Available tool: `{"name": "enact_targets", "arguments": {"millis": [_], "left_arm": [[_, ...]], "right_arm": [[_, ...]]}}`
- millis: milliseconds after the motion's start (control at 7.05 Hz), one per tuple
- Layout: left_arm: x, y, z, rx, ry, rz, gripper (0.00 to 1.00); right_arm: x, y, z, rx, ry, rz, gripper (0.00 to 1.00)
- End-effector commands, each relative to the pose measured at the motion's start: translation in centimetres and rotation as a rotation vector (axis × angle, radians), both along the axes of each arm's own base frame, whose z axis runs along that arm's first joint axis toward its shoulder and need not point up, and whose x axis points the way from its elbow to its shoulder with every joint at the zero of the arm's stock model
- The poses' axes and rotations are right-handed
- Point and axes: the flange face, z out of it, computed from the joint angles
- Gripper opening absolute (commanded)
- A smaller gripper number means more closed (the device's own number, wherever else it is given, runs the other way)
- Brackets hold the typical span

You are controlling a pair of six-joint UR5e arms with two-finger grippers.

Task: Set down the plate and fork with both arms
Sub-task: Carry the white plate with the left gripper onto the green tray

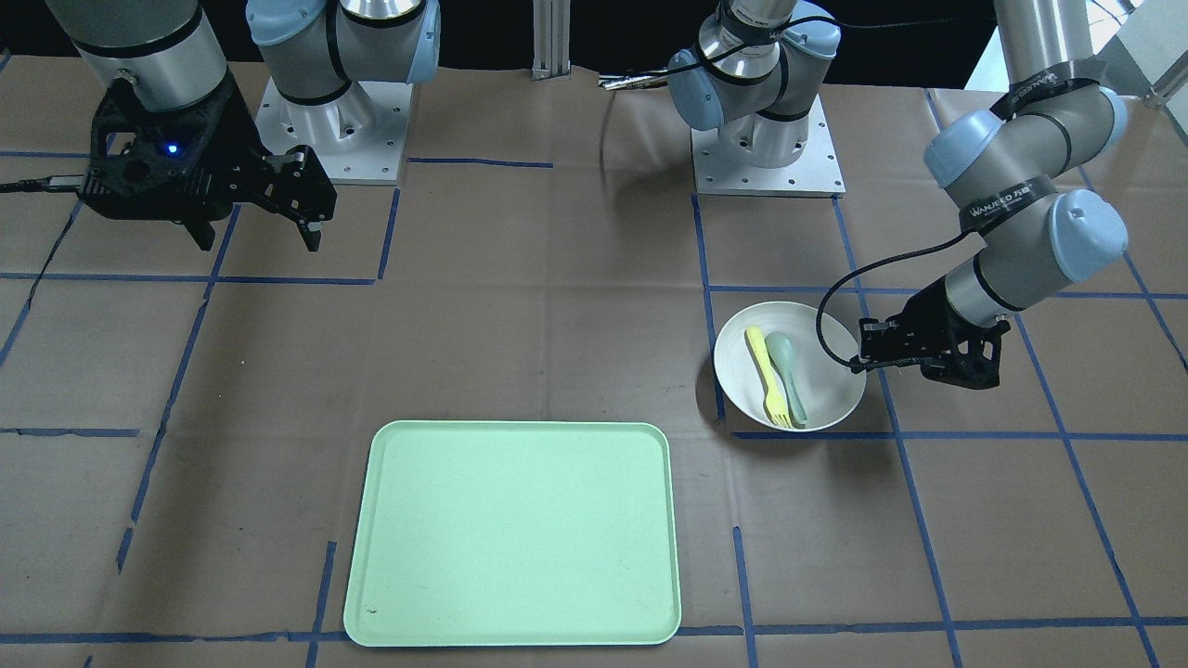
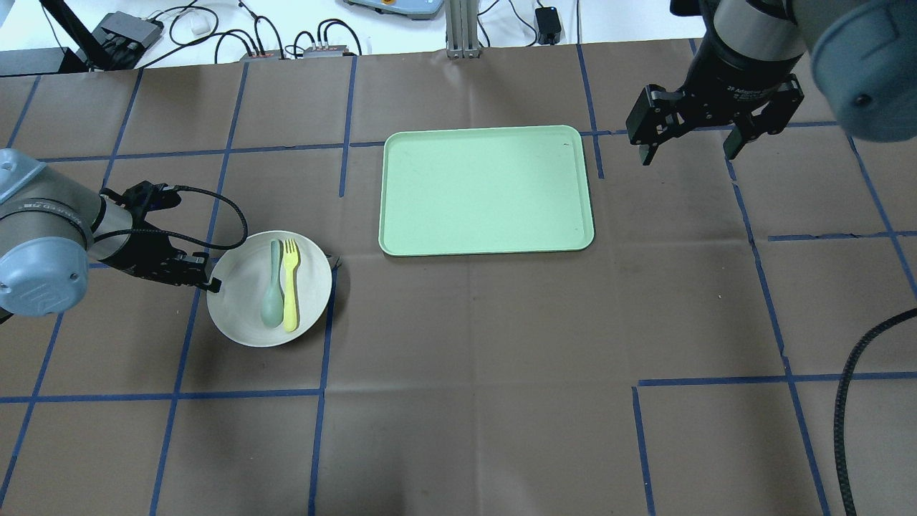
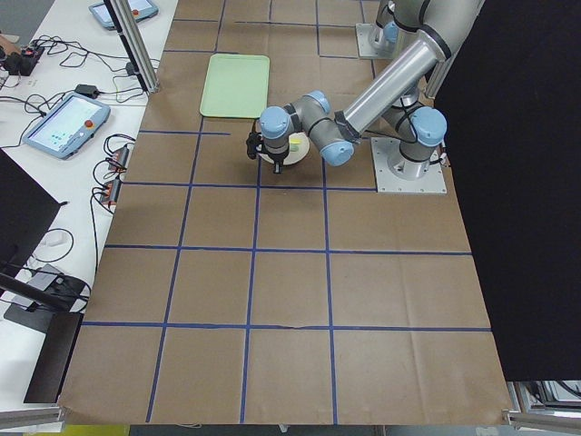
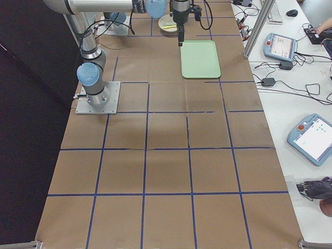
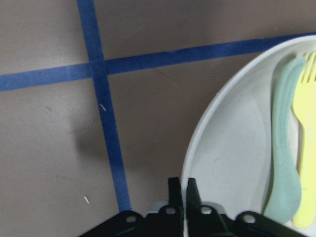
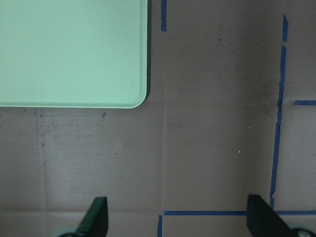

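Note:
The off-white plate [image 1: 829,390] is held just above the brown table on my left side, also in the overhead view [image 2: 242,315]. On it lie the pale-yellow fork [image 1: 767,369] [image 2: 290,283] and a grey-green spoon [image 1: 791,371], side by side. My left gripper [image 1: 858,362] [image 2: 212,285] is shut on the plate's rim at its outer edge; the left wrist view shows the fingertips [image 5: 174,190] pinched together on the rim of the plate [image 5: 232,148]. My right gripper [image 1: 255,239] [image 2: 688,149] is open and empty, up in the air beside the tray's right end.
The rectangular mint-green tray [image 1: 510,529] [image 2: 487,190] lies in the table's middle, nothing on it; its corner shows in the right wrist view [image 6: 69,49]. Blue tape lines cross the brown table. Cables and devices lie beyond the far edge.

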Motion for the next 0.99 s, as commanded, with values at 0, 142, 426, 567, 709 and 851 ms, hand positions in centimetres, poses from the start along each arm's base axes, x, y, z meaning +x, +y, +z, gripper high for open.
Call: {"name": "enact_targets", "arguments": {"millis": [0, 142, 426, 567, 709, 851], "left_arm": [[-4.7, -1.3, 0.8, -0.015, 0.055, 0.013, 0.0], [-8.2, -2.2, 1.6, -0.017, 0.049, 0.015, 0.0], [-12.8, -6.0, 3.2, -0.042, 0.062, -0.004, 0.0], [-15.5, -8.7, 1.6, -0.02, 0.065, -0.04, 0.0], [-18.5, -12.0, 0.9, -0.026, 0.063, -0.087, 0.0], [-22.5, -14.7, 0.1, -0.016, 0.06, -0.091, 0.0]], "right_arm": [[0.1, 0.0, -0.1, 0.002, 0.0, 0.001, 1.0], [0.0, 0.0, -0.1, 0.002, 0.003, 0.0, 1.0], [0.1, 0.1, -0.1, 0.002, 0.002, 0.003, 1.0], [0.1, 0.1, -0.1, 0.002, 0.001, 0.001, 1.0], [0.0, 0.1, -0.2, 0.006, 0.003, 0.0, 1.0], [-0.1, 0.0, -0.2, 0.005, 0.005, 0.0, 1.0]]}}
